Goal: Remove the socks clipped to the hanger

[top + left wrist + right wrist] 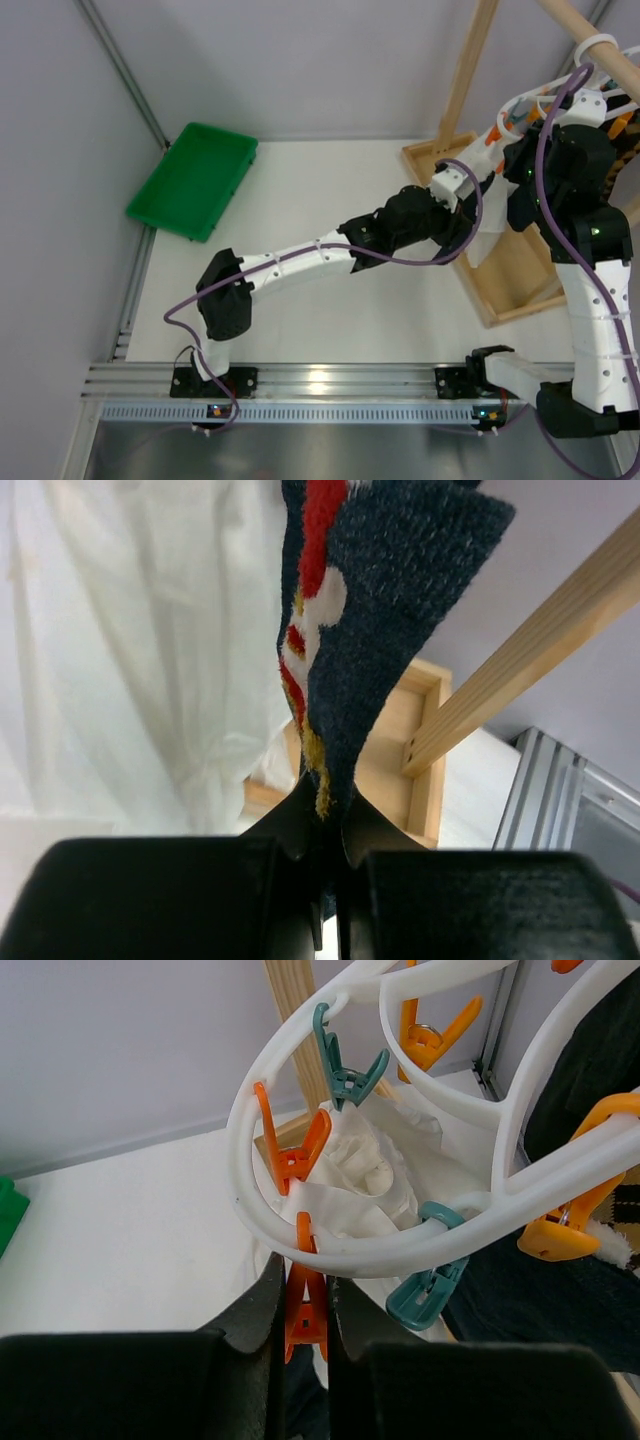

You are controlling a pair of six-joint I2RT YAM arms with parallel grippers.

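Navy sock (395,610) hangs pinched in the closed left pincer (327,820), while the right pincer (305,1290) squeezes an orange clip (306,1335).

1. The right gripper (305,1300) has its black fingers (262,1310) pressed against both sides of an orange clip (306,1332) on the outer ring of the white hanger (330,1252).
2. A white cloth (360,1175) bunches inside that ring, below a teal clip (345,1068).
3. A dark sock (530,1295) hangs at the right.
4. A wooden post (288,1020) rises by the far edge of the table (130,1250).
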